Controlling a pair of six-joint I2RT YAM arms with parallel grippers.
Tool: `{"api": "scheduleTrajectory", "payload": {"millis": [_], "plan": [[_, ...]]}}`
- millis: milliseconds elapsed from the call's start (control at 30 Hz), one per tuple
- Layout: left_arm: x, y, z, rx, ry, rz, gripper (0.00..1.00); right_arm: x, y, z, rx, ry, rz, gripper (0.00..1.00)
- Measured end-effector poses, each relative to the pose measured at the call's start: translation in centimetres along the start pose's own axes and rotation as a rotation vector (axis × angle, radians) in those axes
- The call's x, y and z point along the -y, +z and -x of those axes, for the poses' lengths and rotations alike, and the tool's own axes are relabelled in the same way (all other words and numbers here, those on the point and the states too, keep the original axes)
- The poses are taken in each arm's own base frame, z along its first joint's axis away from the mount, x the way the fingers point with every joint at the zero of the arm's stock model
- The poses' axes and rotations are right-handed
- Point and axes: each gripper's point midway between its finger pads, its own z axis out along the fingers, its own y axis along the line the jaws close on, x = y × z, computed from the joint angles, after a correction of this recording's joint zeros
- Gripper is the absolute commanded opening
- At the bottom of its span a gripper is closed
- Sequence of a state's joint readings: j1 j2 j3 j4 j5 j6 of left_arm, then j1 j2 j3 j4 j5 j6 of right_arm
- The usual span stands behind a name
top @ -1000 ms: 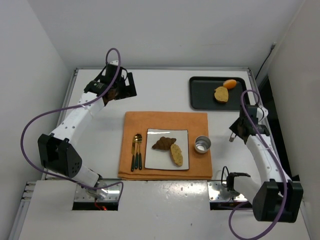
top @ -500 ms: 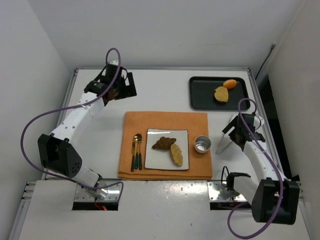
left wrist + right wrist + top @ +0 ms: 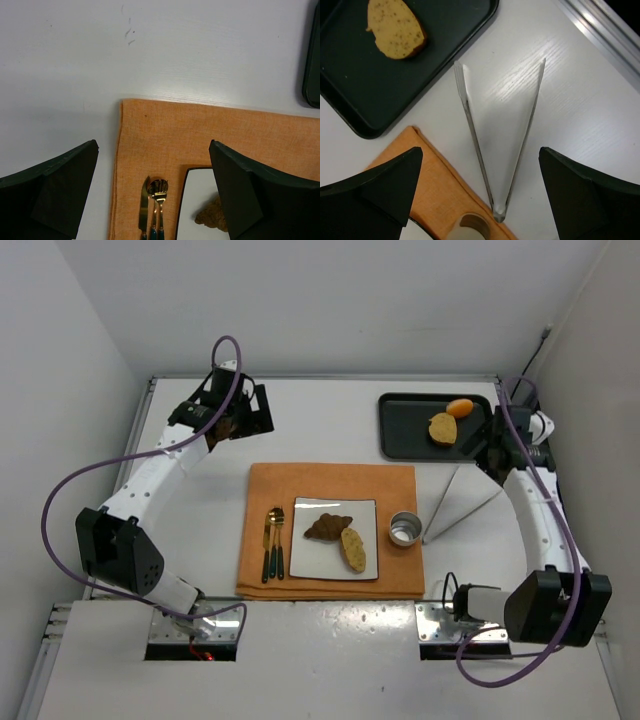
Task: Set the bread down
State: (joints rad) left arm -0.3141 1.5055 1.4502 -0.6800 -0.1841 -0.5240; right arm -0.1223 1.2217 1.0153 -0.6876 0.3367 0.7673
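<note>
A white square plate (image 3: 364, 510) on the orange mat (image 3: 330, 480) holds a brown croissant (image 3: 327, 527) and a bread slice (image 3: 352, 548). A second bread slice (image 3: 442, 428) (image 3: 395, 27) and an orange bun (image 3: 460, 407) lie on the black tray (image 3: 400, 430). Metal tongs (image 3: 455, 508) (image 3: 492, 150) lie spread open on the table beside the mat. My right gripper (image 3: 495, 452) (image 3: 481, 150) hovers open above them, holding nothing. Far back on the left, my left gripper (image 3: 250, 420) (image 3: 154, 146) is open and empty above the mat's back-left corner.
A small metal cup (image 3: 405, 528) (image 3: 470, 227) stands on the mat's right edge, close to the tongs' hinge. A knife (image 3: 144, 207) and a spoon with a fork (image 3: 159, 200) lie left of the plate. The table's raised rail (image 3: 600, 30) runs along the right.
My right gripper has opened and let go of the tongs, which now lie spread on the table. The right arm has pulled back toward the tray. The left arm has not moved.
</note>
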Motion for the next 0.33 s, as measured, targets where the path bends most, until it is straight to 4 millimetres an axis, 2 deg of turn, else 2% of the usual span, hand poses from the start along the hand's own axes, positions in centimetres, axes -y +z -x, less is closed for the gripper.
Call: {"api": "scheduleTrajectory", "payload": {"millis": [33, 100, 233, 333], "plan": [[0.0, 0.0, 0.0, -0.001, 0.0, -0.001, 0.99, -0.4, -0.3, 1.0, 0.019, 0.006, 0.004, 1.0], [0.1, 0.0, 0.0, -0.001, 0.0, -0.003, 0.99, -0.4, -0.6, 1.6, 0.032, 0.008, -0.004, 1.0], [0.1, 0.0, 0.0, -0.002, 0.0, -0.004, 0.99, 0.6, -0.3, 0.1, -0.009, -0.01, -0.04, 1.0], [0.1, 0.0, 0.0, -0.001, 0.0, -0.004, 0.99, 1.5, 0.1, -1.3, -0.044, -0.025, -0.061, 0.95]]}}
